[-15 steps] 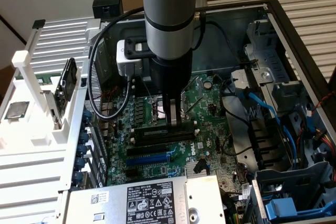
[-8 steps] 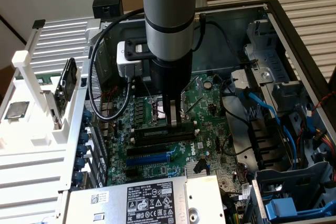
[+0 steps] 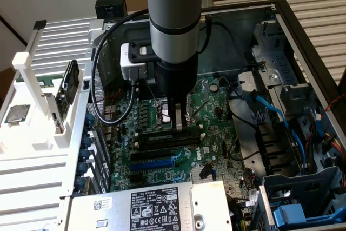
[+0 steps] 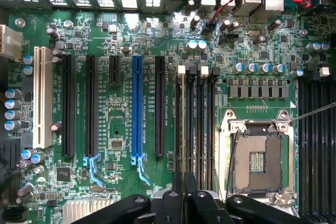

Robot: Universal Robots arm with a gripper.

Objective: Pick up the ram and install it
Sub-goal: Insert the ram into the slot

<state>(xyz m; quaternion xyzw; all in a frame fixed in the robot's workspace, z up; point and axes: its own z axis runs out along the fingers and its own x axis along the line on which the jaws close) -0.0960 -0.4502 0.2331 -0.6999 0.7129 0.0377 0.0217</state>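
Arm (image 3: 173,20) vertical over motherboard (image 4: 121,114); jaws nearly closed above memory slots (image 4: 195,114), grip contents unclear.

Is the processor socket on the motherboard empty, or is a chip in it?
Empty. The processor socket shows its bare contact grid, and no chip sits in it.

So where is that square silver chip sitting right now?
The square silver chip lies flat on the white rack at the exterior view's far left, outside the open computer case.
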